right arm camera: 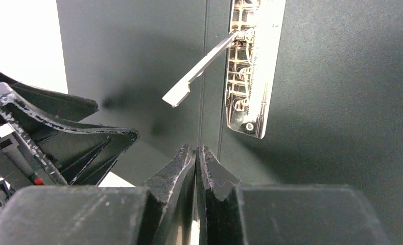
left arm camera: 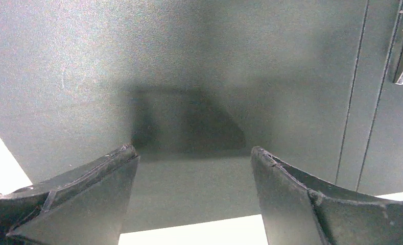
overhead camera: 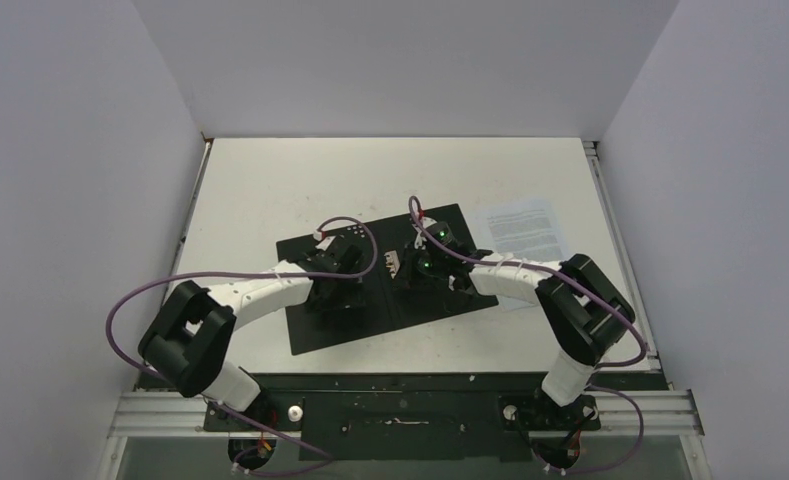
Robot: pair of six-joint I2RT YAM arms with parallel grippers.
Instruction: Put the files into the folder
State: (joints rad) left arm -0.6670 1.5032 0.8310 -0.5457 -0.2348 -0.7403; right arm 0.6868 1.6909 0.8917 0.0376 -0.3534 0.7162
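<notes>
right gripper (right arm camera: 196,152): pinched closed, empty, beside the clip (right arm camera: 247,66)
left gripper (left arm camera: 194,155): spread wide over the folder (left arm camera: 199,61)
step: folder unfolded (files (overhead camera: 520,228) outside)
next: likely fetch files

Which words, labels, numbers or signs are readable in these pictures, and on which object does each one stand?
No text can be read in any view.
On the files: blocks of black print, too small to read from the top view.
On the folder: only some small white dots near its far edge, no legible letters.
On the metal clip: no readable marking in the right wrist view.
</notes>
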